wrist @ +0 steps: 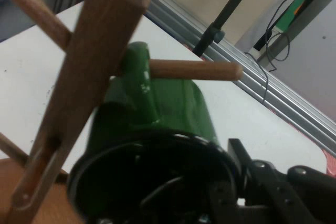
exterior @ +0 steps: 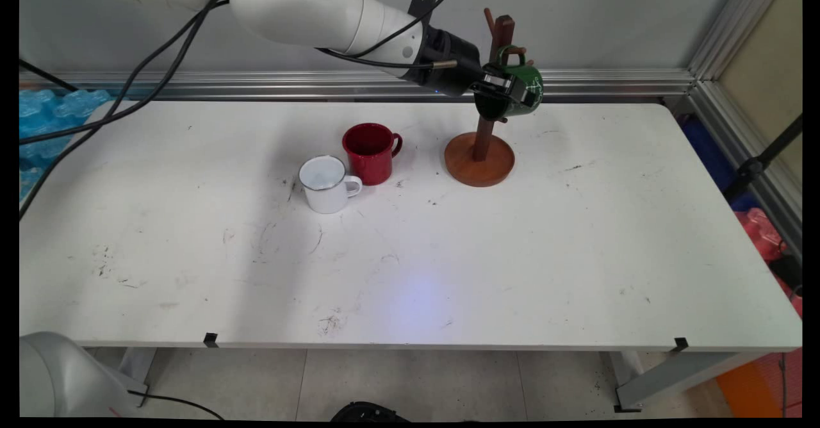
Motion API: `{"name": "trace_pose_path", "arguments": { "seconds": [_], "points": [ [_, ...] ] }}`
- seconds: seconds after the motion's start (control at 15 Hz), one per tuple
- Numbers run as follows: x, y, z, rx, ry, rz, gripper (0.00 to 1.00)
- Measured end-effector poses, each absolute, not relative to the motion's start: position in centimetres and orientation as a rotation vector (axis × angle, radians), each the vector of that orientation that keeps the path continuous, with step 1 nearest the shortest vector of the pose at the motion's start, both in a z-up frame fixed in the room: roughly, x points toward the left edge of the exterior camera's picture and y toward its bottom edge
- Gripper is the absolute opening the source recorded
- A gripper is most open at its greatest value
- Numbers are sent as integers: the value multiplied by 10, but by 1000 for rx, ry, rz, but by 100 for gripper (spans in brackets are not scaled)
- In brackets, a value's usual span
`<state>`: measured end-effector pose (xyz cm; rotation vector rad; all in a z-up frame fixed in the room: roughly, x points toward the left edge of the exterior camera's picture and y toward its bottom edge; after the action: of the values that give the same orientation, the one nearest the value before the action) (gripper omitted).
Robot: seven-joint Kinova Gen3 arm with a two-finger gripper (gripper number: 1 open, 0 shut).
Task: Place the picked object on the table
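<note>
- The black gripper (exterior: 506,90) is raised at the wooden mug tree (exterior: 480,159) near the table's far edge, and its fingers are clamped on the rim of a green mug (exterior: 528,85).
- The green mug (wrist: 157,103) is tilted, its mouth toward the hand camera. Its handle is looped over 1 peg (wrist: 197,70) of the tree.
- The tree's upright post (wrist: 89,77) crosses the hand view just beside the mug.
- A red mug (exterior: 369,152) and a white mug (exterior: 327,184) stand upright on the white table (exterior: 512,255), left of the tree's round base. The 2 mugs are just beside each other.
</note>
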<state>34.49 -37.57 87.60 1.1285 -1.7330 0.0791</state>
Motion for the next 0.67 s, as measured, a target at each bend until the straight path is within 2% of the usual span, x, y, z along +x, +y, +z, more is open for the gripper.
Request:
{"name": "trace_pose_path", "arguments": {
  "seconds": [0.67],
  "points": [
    [348, -374, 876, 1121, -1732, 86, 0]
  ]
}}
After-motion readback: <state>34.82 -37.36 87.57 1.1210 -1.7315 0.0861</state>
